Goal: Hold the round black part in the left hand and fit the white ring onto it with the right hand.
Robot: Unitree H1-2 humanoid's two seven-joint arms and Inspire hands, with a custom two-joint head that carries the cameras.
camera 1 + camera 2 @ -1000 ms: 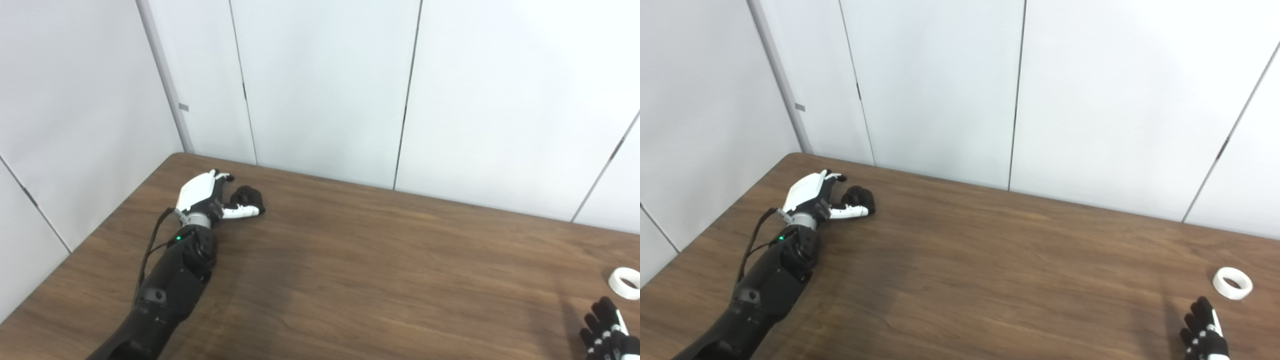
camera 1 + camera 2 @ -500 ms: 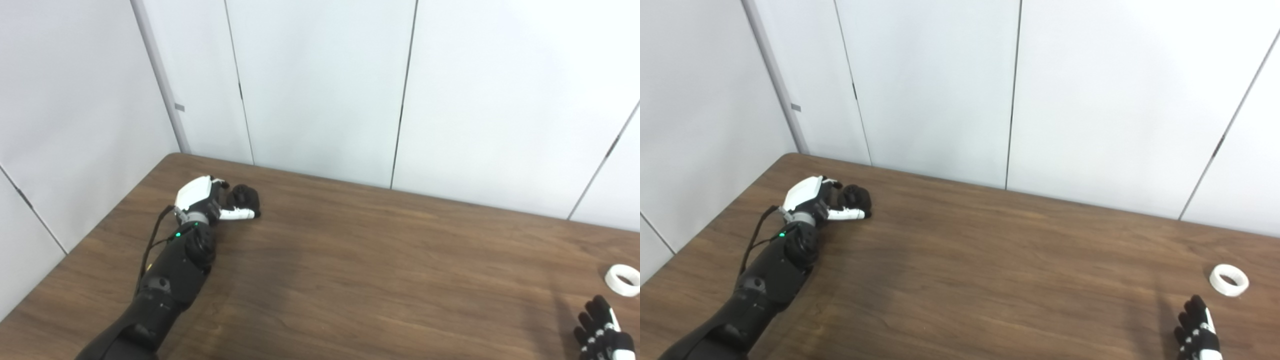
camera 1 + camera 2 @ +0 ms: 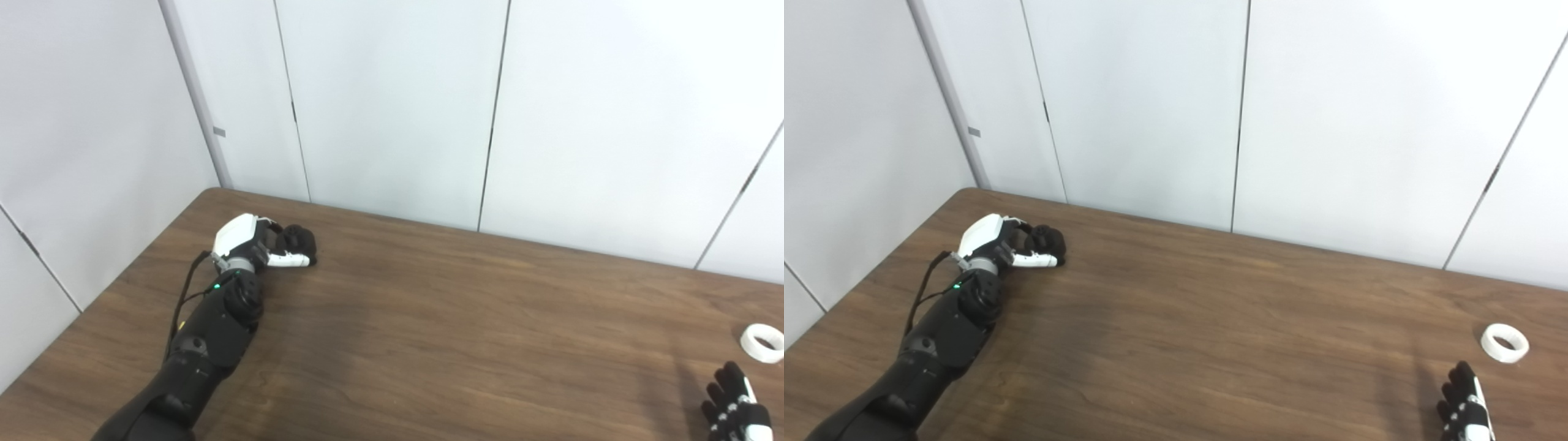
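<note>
Since the fitting needs a steady base, left hand (image 3: 248, 240) at frame left was curled around the round black part (image 3: 298, 241) on the table (image 3: 429, 318). White ring (image 3: 1505, 343) sat untouched at lower right; right hand (image 3: 1464, 410) just below it, empty, fingers apart.

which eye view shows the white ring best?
Right eye view: the white ring sits whole, well inside the frame on the table. In the left eye view it is slightly cut off by the right edge.
</note>
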